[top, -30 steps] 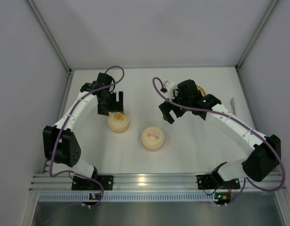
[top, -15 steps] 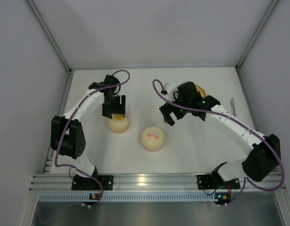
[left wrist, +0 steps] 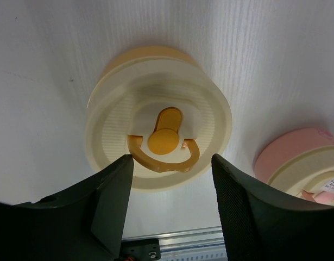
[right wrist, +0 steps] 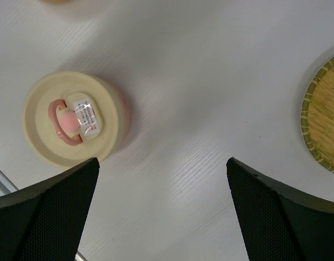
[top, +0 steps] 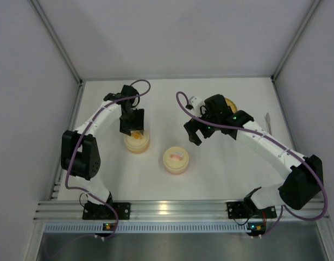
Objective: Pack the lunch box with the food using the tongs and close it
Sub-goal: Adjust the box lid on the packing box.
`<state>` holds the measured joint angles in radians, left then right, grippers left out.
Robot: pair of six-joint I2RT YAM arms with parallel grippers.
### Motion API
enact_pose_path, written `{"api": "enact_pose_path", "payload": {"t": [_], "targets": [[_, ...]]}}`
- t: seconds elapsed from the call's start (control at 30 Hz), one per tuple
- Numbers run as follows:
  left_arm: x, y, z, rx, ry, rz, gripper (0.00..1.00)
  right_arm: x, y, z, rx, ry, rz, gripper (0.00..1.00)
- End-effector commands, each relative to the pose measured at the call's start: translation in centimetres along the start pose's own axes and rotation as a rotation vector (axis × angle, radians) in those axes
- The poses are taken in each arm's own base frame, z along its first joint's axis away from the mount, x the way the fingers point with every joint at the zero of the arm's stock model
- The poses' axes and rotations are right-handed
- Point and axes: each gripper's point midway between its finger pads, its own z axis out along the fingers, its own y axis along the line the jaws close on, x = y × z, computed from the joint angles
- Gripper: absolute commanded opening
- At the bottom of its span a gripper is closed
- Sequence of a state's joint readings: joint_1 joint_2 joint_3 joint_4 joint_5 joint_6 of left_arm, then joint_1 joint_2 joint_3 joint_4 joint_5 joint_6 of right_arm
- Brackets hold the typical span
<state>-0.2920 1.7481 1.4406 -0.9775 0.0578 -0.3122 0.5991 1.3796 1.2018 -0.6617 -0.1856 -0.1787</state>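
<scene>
Left gripper [top: 134,129]: hung directly over the orange lunch box [top: 137,142], fingers [left wrist: 109,206] spread apart and grasping nothing; they flanked the orange loop handle [left wrist: 165,142] without touching it.
Right gripper [top: 192,132]: jaws fully parted and empty, held above bare table [top: 221,174] between the 2 boxes and the woven plate [right wrist: 325,122].
Orange lunch box: stood upright at the left, its cream lid [left wrist: 115,125] on.
Pink lunch box [top: 176,160]: stood nearer the table's middle, well apart from both grippers, cream lid on, with a pink handle and a white sticker [right wrist: 85,118] on top.
Tongs [top: 268,120]: a slim pale strip lay by the right wall, well apart from the right gripper; too small to tell more.
Food: could not be seen; the right arm covered most of the woven plate from above, and the wrist view caught only the plate's bare rim.
</scene>
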Motion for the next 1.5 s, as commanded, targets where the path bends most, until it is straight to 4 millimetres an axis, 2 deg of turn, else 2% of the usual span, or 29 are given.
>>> {"api": "enact_pose_path", "payload": {"t": [0.0, 0.1, 0.43, 0.53, 0.67, 0.9, 1.1, 1.3, 1.47], "targets": [[-0.4, -0.3, -0.4, 0.012, -0.002, -0.001, 0.64, -0.3, -0.1, -0.1, -0.008, -0.019, 0.018, 0.99], [-0.2, -0.4, -0.2, 0.017, 0.008, 0.003, 0.64, -0.2, -0.1, -0.1, -0.013, -0.019, 0.019, 0.99], [0.1, -0.5, 0.1, 0.027, 0.027, 0.020, 0.49, 0.0, -0.1, 0.1, -0.016, -0.013, 0.017, 0.99], [-0.4, -0.6, 0.1, 0.028, 0.019, 0.032, 0.38, -0.1, 0.0, 0.1, -0.019, -0.015, 0.015, 0.99], [-1.4, -0.7, 0.1, 0.026, 0.005, 0.057, 0.30, 0.0, 0.1, 0.1, -0.025, -0.012, 0.017, 0.99], [-2.2, -0.7, 0.5, 0.028, 0.021, 0.139, 0.00, 0.2, 0.1, 0.1, -0.025, -0.010, 0.016, 0.99], [-1.6, -0.5, 0.4, 0.035, 0.049, 0.192, 0.00, 0.4, 0.1, 0.2, -0.027, -0.008, 0.020, 0.99], [-2.6, -0.3, -2.0, 0.034, -0.040, 0.241, 0.00, 0.3, 0.3, 0.1, -0.032, -0.010, 0.018, 0.99], [-2.3, -0.6, -3.1, 0.058, -0.067, 0.263, 0.00, 0.2, 0.3, 0.1, -0.037, -0.011, 0.021, 0.99]]}}
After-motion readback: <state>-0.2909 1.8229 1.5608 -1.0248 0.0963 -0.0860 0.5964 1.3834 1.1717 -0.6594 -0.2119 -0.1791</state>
